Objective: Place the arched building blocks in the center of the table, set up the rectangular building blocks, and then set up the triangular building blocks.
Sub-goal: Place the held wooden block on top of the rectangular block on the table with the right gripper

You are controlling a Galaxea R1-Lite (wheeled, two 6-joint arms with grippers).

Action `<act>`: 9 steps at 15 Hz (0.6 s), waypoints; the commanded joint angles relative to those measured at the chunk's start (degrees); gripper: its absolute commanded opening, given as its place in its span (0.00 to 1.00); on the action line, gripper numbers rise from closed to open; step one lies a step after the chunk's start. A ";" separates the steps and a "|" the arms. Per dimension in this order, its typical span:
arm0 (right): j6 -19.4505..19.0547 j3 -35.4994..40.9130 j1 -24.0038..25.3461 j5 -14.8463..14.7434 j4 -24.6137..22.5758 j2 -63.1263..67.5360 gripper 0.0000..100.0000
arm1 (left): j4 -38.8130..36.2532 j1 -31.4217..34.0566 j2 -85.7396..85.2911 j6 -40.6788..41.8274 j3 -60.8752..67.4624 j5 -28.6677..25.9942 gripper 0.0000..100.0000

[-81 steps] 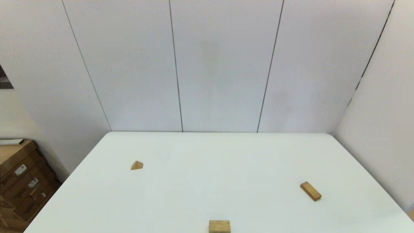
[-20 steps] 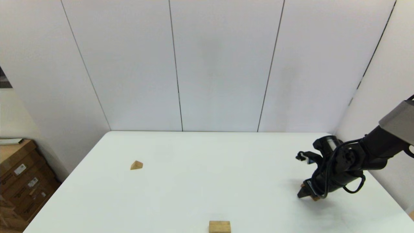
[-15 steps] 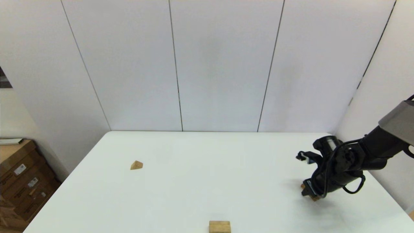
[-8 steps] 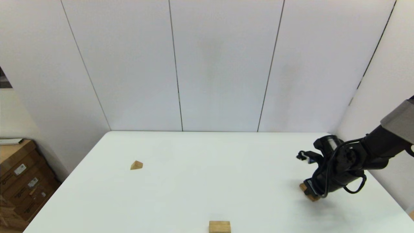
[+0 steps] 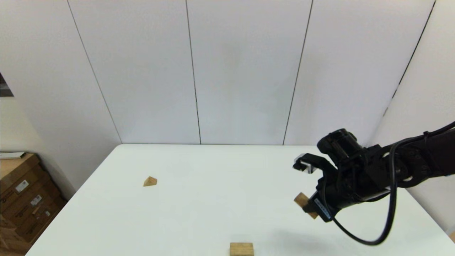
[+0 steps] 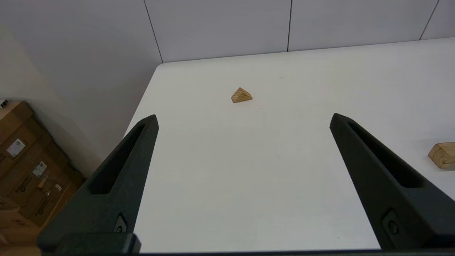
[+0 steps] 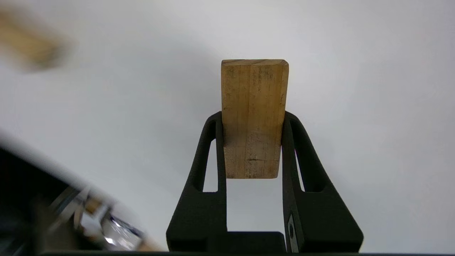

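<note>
We see the slab held in the air above the right side of the desk, clear of the surface. In the right wrist view its two long sides are pressed between the two black fingers, and its far end sticks out past the tips. In the head view only a small piece of the slab shows at the lower left of the right gripper, and it is tilted. So the right gripper is clenched on the slab, and its arm reaches in from the right edge with a black cable hanging under it.

The arch block lies on the desk at the near edge, about in the middle, well apart from the slab. In the left wrist view it shows at the side, with a rounded corner. The wedge rests on the left part of the desk, well apart from both other blocks, and in the left wrist view the wedge stands with its ridge up.

The left gripper is held above the near left part of the desk, with its fingers spread wide and nothing between them. Beside the desk on the left there are cardboard boxes
</note>
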 commanded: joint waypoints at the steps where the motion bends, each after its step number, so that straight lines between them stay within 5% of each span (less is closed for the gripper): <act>1: -0.37 -0.08 16.83 0.11 3.41 -5.76 0.00 | 0.04 0.02 0.07 0.21 0.00 -0.03 1.00; 6: -5.47 -0.61 25.71 0.11 2.09 3.20 0.00 | 0.04 0.02 0.07 0.04 0.00 -0.03 1.00; 9: -8.46 -0.78 26.59 -0.42 -7.05 10.32 0.00 | 0.04 0.02 0.07 0.12 0.00 -0.03 1.00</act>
